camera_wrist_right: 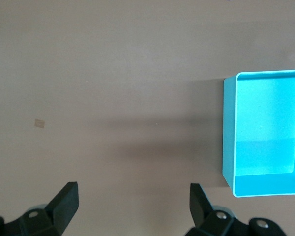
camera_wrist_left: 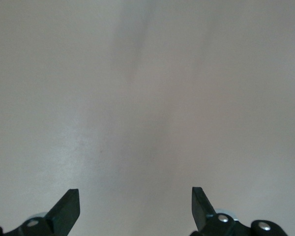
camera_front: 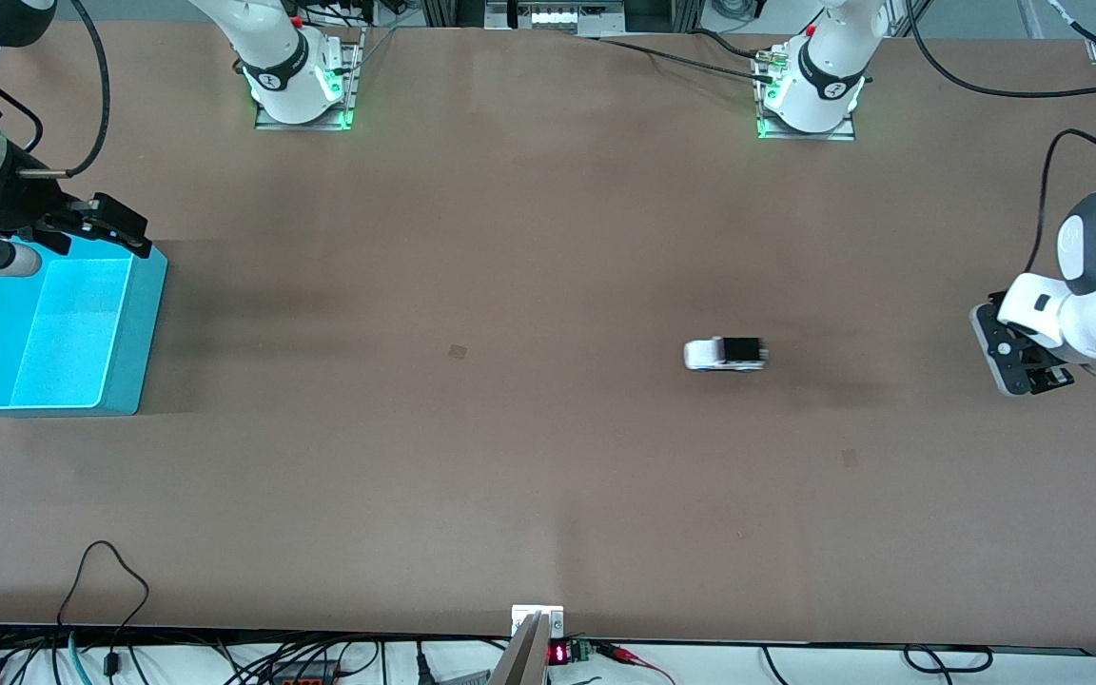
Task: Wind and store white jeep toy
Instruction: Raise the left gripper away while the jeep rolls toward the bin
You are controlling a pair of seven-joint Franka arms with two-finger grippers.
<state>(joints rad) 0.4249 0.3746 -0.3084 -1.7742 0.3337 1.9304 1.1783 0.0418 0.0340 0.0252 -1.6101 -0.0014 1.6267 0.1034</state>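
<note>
My left gripper [camera_front: 1033, 376] spread over table [camera_front: 510, 457] away from jeep [camera_front: 725, 354], my right gripper [camera_front: 110, 226] spread over bin [camera_front: 144, 323] edge, both empty

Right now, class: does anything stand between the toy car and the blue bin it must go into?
Nothing visible does. The toy car sits alone on the table, with only bare tabletop between it and the blue bin.

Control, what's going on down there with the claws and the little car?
Left claw open, empty, at its table end. Right claw open over blue bin. White jeep toy untouched on table, path clear.
</note>
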